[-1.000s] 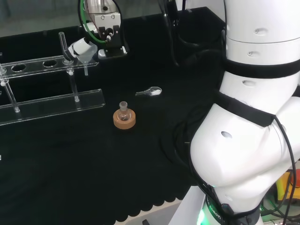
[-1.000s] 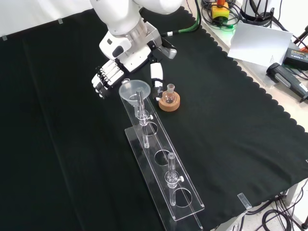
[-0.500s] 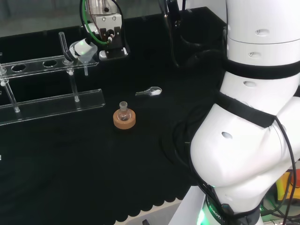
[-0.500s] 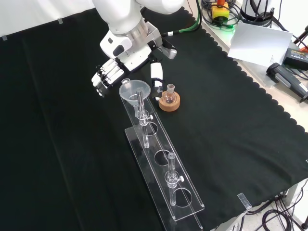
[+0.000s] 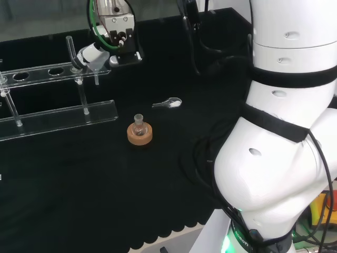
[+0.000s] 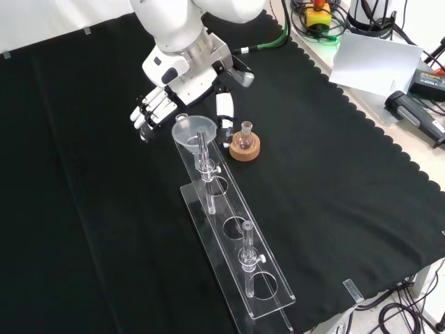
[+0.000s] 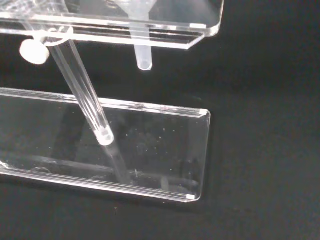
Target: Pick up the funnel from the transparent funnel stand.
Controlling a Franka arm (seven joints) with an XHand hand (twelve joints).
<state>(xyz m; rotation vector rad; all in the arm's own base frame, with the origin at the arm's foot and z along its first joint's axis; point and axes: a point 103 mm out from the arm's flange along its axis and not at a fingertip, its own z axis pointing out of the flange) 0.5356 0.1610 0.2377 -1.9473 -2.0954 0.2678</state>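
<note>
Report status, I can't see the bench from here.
Hand open, fingers either side of funnel. Funnel seated in stand. Flask close beside thumb.

- A bench draped in black cloth (image 6: 361, 181), its right edge scalloped in the front view.
- On the cloth stands a clear funnel stand (image 6: 233, 243), two plates joined by upright rods.
- Just beside the stand's end sits a cork ring (image 6: 244, 149) bearing a small flask (image 6: 244, 138).
- In the head view, a small spoon (image 5: 168, 103) lies beyond the ring.
</note>
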